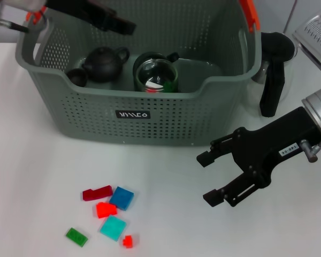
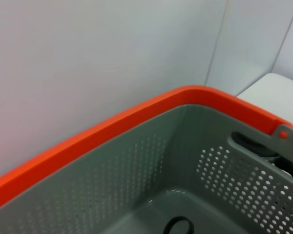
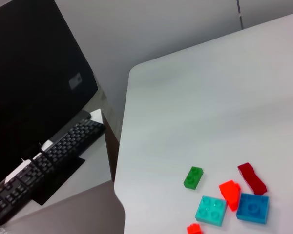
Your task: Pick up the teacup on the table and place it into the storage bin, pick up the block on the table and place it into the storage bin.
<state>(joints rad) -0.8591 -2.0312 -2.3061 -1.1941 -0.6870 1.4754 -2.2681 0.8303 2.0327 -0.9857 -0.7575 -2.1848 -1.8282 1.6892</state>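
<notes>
Looking down from the head view, the storage bin [image 1: 144, 107] stands on the white table [image 1: 32, 160], its black label [image 1: 132, 114] facing the robot. Inside the bin sit a dark teapot [image 1: 104, 63], a small dark teacup [image 1: 77, 76] touching the teapot's side, and a glass jar [image 1: 156, 74] just beside the teapot. The left gripper [image 1: 115, 22] hangs above the bin's far left part; whether its fingers are apart or together cannot be told. The right gripper [image 1: 213, 176] hovers over the table in front of the bin's right corner, fingers spread apart and holding nothing. A black-handled kettle [image 1: 273, 69] stands just beside the bin's right end. In front of the bin, well apart from it, lies a cluster of blocks: dark red block [image 1: 97, 193], blue block [image 1: 122, 197], orange block [image 1: 105, 209], teal block [image 1: 113, 228], green block [image 1: 76, 236] and a small red block [image 1: 128, 241].

The left wrist view shows the bin's orange rim [image 2: 136, 114] and perforated inner wall [image 2: 136, 180].

The right wrist view shows the blocks on the table, with a keyboard [image 3: 44, 161] and monitor [image 3: 34, 83] beyond the table edge.
</notes>
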